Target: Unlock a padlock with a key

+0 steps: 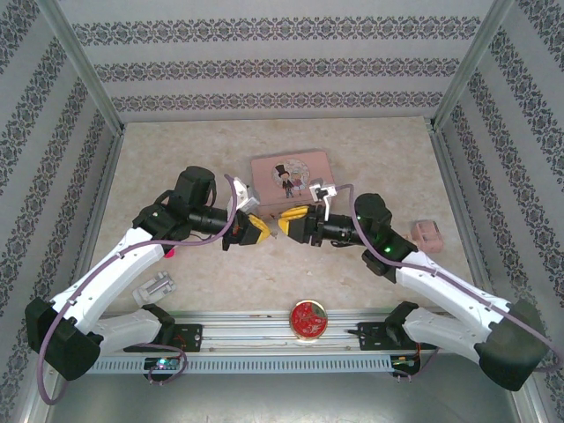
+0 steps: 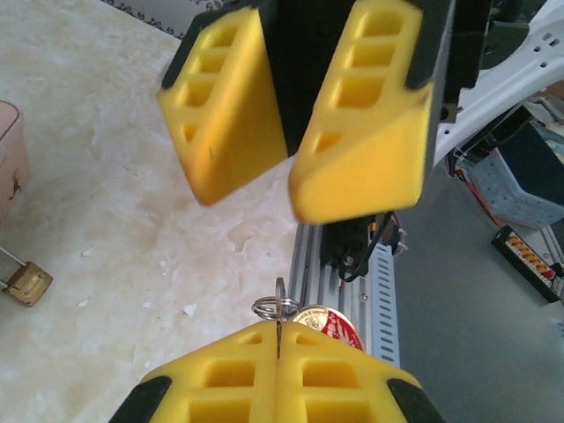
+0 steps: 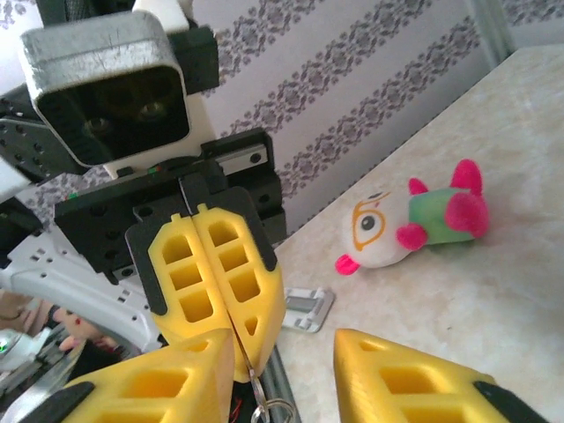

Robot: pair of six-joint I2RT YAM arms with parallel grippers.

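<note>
Through the left wrist camera we see the left claw [image 1: 258, 230] with its yellow fingers [image 2: 220, 379] pressed together, pinching the key [image 2: 278, 337]. The key shows as a thin silvery sliver in the seam between them. Most of it is buried in the grip, so we cannot make out its teeth. A small wire ring [image 2: 275, 307] stands just past the fingertips.

The right claw [image 1: 285, 223] faces the left one, tip to tip, above the counter [image 1: 370, 163]. Its fingers [image 2: 233, 106] are spread with nothing between them. Its own camera looks straight at the other arm's closed pair, and its fingers are cut off by the bottom of the frame.

The padlock [image 2: 28, 283] lies on the counter, off to the side of both claws and apart from the key. It is a small brass body with a thin shackle running to the frame's edge. We cannot tell whether that shackle is latched. Just beyond it, a corner of the pink box [image 1: 291, 176] shows. From above, the two claws crowd the spot in front of the box, and we cannot pick out lock or key there.

A round red tin [image 1: 308, 319] sits at the near rail, partly hidden behind the ring in the left wrist view. A stuffed toy [image 3: 414, 225] lies on its side near the wall.
</note>
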